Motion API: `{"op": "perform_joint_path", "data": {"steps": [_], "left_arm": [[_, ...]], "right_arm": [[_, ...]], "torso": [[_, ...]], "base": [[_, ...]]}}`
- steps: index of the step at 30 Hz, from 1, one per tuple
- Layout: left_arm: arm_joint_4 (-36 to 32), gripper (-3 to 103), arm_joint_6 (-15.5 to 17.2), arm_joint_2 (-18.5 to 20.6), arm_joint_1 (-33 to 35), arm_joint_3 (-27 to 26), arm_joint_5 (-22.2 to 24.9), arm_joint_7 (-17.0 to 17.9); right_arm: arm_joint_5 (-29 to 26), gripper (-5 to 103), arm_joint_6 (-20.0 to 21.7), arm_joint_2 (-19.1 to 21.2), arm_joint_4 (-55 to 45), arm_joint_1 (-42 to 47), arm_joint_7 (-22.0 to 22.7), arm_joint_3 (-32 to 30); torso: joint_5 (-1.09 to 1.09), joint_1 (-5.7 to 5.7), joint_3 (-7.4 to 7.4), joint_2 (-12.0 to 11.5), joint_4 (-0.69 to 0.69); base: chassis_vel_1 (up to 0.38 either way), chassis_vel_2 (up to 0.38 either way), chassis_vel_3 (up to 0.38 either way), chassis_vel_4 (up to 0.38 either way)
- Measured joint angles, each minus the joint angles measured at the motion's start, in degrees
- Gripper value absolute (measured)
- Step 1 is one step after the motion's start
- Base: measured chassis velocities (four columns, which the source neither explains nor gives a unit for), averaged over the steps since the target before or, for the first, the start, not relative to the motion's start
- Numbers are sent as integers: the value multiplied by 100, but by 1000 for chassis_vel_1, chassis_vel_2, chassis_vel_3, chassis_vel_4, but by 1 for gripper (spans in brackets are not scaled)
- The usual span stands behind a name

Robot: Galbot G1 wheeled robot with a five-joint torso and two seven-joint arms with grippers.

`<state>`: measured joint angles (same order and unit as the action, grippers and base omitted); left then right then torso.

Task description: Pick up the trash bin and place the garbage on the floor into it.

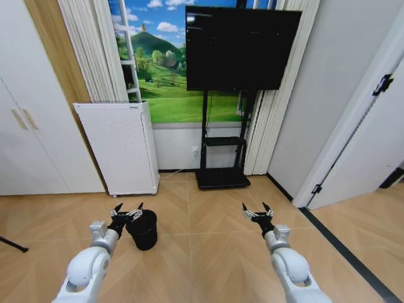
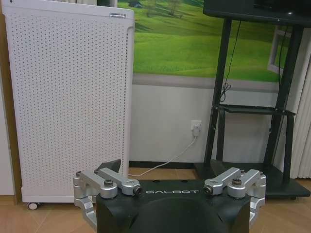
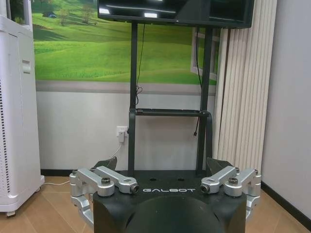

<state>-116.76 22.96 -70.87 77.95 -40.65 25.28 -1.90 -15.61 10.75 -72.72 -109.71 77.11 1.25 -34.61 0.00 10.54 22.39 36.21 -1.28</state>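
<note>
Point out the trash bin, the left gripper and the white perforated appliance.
trash bin (image 1: 144, 231): head view, on its black side wall.
left gripper (image 1: 127, 210): head view, midway between its open fingertips, at the bin's rim.
white perforated appliance (image 2: 68, 97): left wrist view, on its dotted front panel.

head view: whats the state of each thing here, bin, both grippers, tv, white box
trash bin: upright on the floor, not lifted
left gripper: open, beside the bin's rim
right gripper: open, holding nothing
TV: screen dark, on its stand
white perforated box: upright by the wall
</note>
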Motion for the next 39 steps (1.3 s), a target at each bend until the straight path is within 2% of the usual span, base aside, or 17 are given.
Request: {"op": "perform_joint_path", "data": {"steps": [16,20,39], "left_arm": [[80,100,-4,5,-57,0,-24,-7],[134,100,12,-8,-116,4,-61,-60],[198,100,0,-16,-184,-26,-44,-67]], "right_arm": [[-96,100,1,75,109,-77,-21,18],[-109,100,7,79,168,-124,-28,47],[-90,100,19,27,204,-156,-38,46]], "torso": [[0,137,195,332,0],[0,212,289,500,0],[0,400,554,954,0]], "base": [[0,0,0,0],[0,0,0,0],[0,0,0,0]]}}
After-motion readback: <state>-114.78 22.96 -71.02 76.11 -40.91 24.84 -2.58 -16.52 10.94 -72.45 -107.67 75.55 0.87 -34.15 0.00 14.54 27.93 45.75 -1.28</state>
